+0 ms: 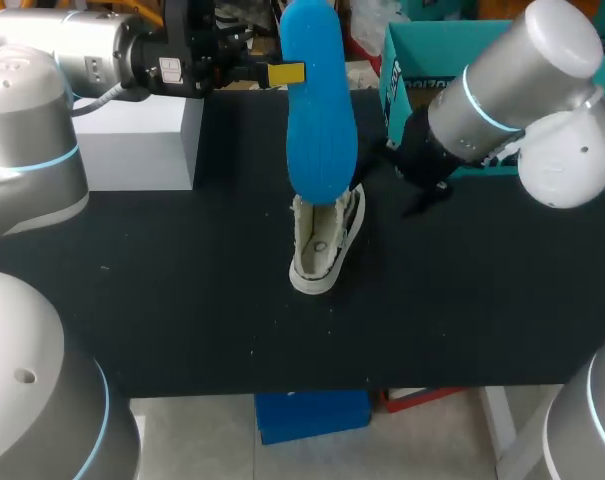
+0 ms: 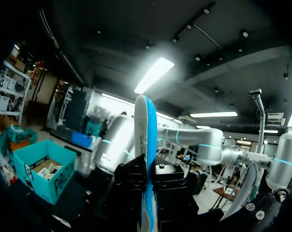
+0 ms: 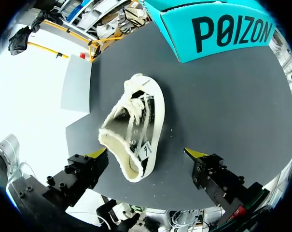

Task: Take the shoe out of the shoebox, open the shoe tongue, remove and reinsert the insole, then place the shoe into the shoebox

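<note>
Left gripper point(image 1: 287, 73) clamps the blue insole point(image 1: 317, 110) upright above the shoe point(image 1: 322, 245), while right gripper point(image 3: 146, 153) hangs open nearby.

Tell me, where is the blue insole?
In the head view, the left gripper holds the blue insole upright over the shoe at the table's middle.

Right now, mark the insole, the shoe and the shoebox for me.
insole point(image 1: 320, 110), head view, middle of its blue face.
shoe point(image 3: 138, 116), right wrist view, side by the laces.
shoebox point(image 3: 223, 36), right wrist view, printed side wall.
</note>
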Available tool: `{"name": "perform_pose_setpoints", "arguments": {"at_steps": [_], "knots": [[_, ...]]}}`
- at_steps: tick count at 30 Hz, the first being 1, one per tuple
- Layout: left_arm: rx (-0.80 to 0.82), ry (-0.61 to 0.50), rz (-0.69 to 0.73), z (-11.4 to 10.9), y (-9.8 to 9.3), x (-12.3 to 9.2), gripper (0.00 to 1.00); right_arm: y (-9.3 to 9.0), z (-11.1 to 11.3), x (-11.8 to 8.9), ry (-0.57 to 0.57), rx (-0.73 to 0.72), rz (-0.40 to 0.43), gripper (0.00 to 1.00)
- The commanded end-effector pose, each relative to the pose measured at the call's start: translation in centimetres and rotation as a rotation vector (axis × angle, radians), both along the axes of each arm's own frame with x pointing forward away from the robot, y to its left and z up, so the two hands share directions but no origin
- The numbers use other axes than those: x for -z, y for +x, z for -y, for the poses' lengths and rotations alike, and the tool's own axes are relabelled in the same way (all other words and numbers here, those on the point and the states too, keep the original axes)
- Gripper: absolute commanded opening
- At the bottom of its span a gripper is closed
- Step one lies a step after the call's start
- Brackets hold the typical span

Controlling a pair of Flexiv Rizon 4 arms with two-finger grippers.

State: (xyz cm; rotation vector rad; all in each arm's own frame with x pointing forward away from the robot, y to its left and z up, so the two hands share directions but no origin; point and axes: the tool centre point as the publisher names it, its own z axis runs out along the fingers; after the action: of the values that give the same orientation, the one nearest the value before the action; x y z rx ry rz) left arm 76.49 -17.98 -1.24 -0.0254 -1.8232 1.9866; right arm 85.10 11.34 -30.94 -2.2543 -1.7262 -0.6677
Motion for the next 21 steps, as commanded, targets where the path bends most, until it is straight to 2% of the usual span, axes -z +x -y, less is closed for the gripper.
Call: {"name": "perform_pose_setpoints", "arguments": {"at_steps": [1,2,10,21], "knots": [[-0.002,0.0,0.001,0.1,0.0,0.1,0.0,-0.5,0.9,0.1,0.404,0.014,-0.008,1.0],[-0.002,0.0,0.001,0.1,0.0,0.1,0.0,-0.6,1.0,-0.5,0.549,0.021,-0.002,1.0],[-0.002,0.0,0.001,0.1,0.0,0.1,0.0,-0.4,1.6,-2.4,0.839,-0.002,-0.007,1.0],[-0.002,0.0,0.001,0.1,0.0,0.1,0.0,-0.2,1.6,-3.7,1.053,-0.025,0.037,1.0]]}}
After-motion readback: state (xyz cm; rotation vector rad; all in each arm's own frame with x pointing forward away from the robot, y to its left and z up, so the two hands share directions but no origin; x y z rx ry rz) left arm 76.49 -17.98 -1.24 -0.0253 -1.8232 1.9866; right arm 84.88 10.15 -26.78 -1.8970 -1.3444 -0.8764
